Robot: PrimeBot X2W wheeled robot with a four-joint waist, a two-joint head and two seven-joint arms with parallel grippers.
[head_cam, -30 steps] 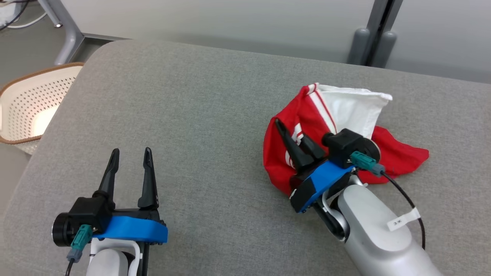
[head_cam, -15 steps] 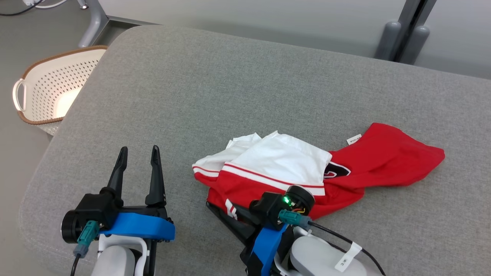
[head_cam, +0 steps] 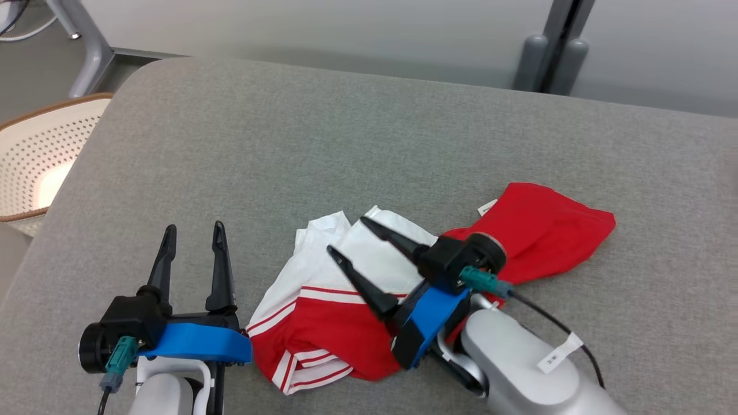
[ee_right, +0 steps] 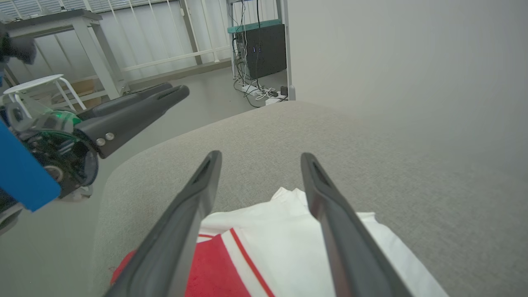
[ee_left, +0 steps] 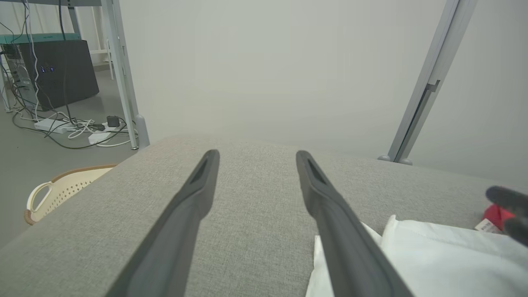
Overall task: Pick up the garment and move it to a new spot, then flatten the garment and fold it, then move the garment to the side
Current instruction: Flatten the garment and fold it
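Two grippers are out over a grey, fabric-covered desk, and both are empty. The left gripper sits at 7 o'clock on the desk with its jaws spread wide and pointing toward 12 o'clock, bare fabric between them; its wrist view shows the same open gap over the grey surface. The right gripper reaches in from 5 o'clock, its jaws wide apart and angled toward 10 o'clock above the garment. Nothing is caught between them. Whether the lower jaw brushes the cloth I cannot tell.

The garment is a crumpled red and white piece with red and white stripes, lying at 6 o'clock on the desk, near the robot's edge. Its white part bunches at the middle of the heap, its striped red part falls toward 7 o'clock just beside the left gripper's blue mount, and a red part stretches out toward 3 o'clock with a small white tag at its upper edge. From the right wrist, the open jaws frame the white cloth and a red stripe, with the left gripper off at 10 o'clock.

A perforated cream basket stands on the floor at 9 o'clock, off the desk.
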